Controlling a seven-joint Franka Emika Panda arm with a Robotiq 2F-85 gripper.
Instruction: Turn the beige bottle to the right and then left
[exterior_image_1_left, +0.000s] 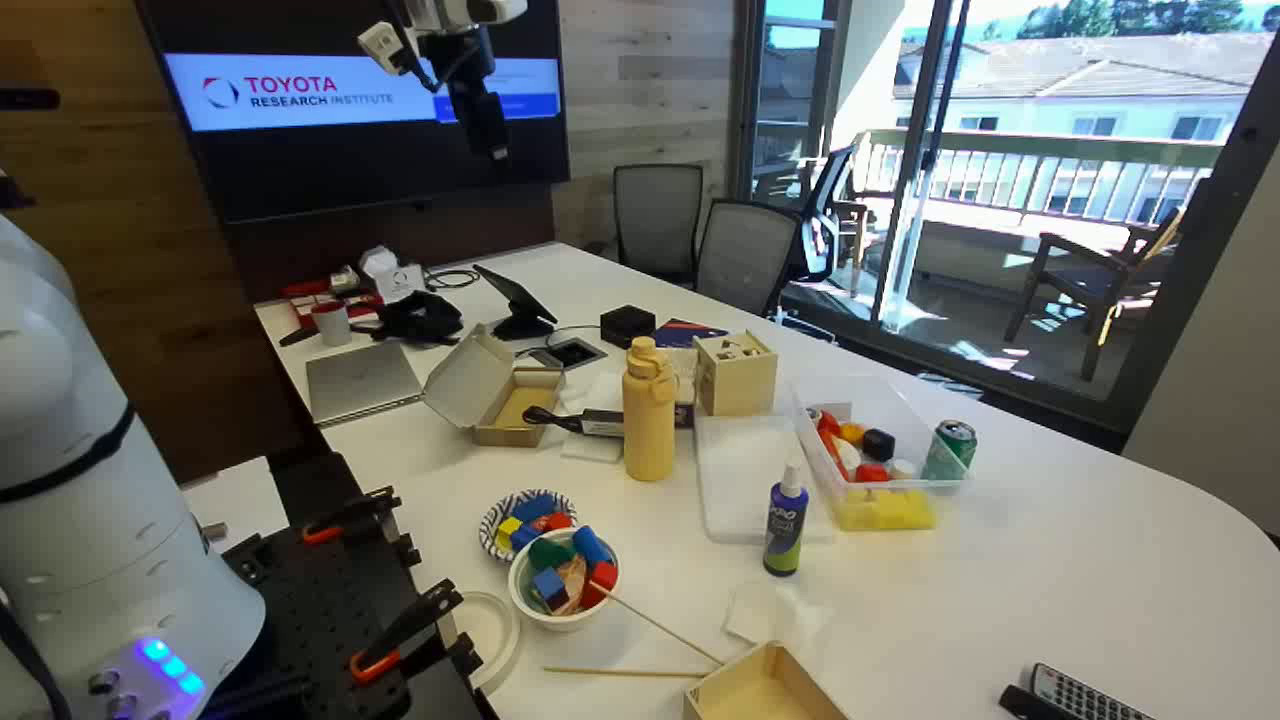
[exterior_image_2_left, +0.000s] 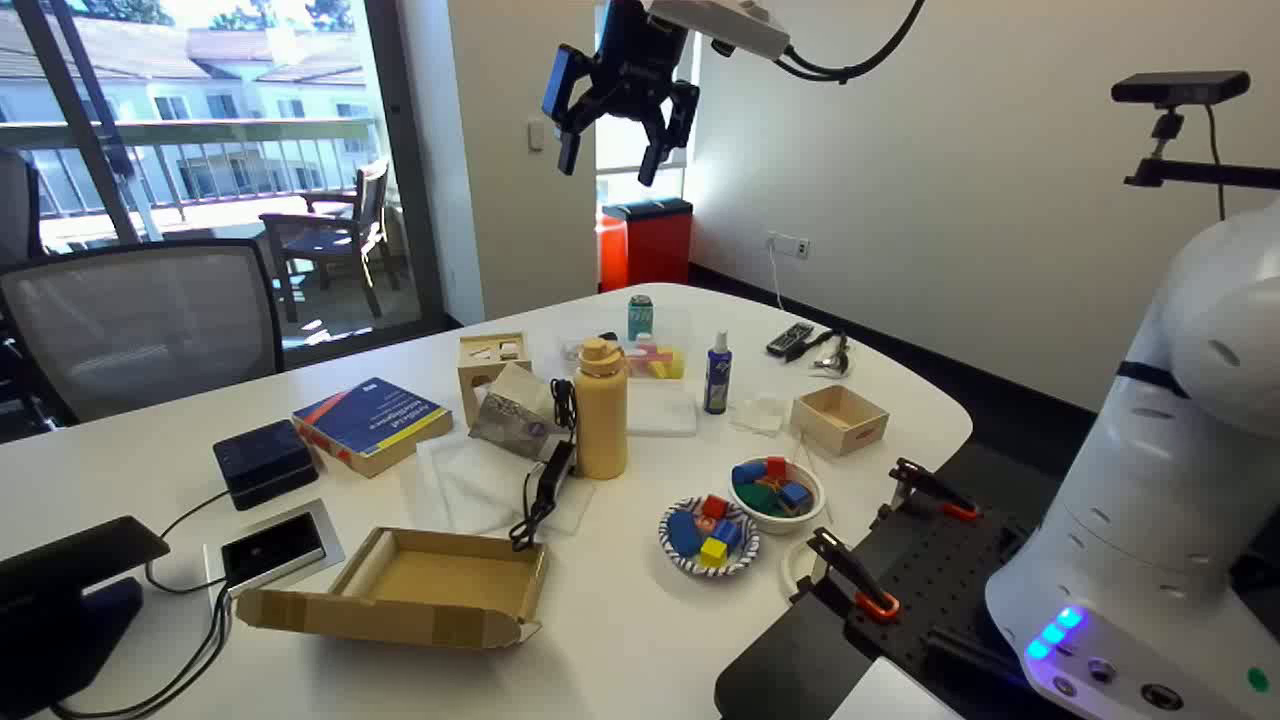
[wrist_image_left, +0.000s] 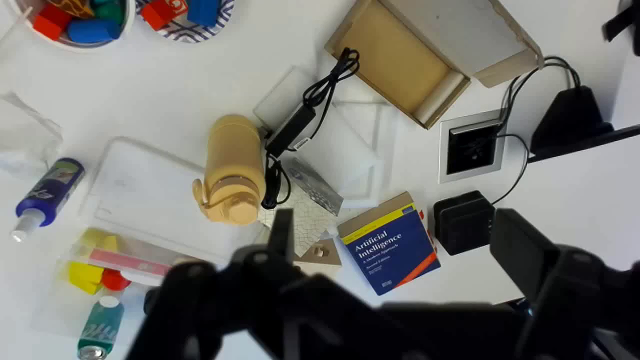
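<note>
gripper (exterior_image_2_left: 608, 168) up high, spread wide, empty; beige bottle (exterior_image_2_left: 601, 425) upright, left of spray bottle (exterior_image_2_left: 717, 378) in both exterior views.

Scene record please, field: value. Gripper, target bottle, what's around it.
gripper: open, nothing held, high above the table
beige bottle: upright, capped, standing apart from the gripper
power adapter: black, beside the beige bottle; contact unclear
spray bottle: purple, upright
white bowl: holds colored blocks
patterned bowl: beside the white bowl, also holds blocks
cardboard box: lid open
book: "Artificial Intelligence", lying flat
</note>
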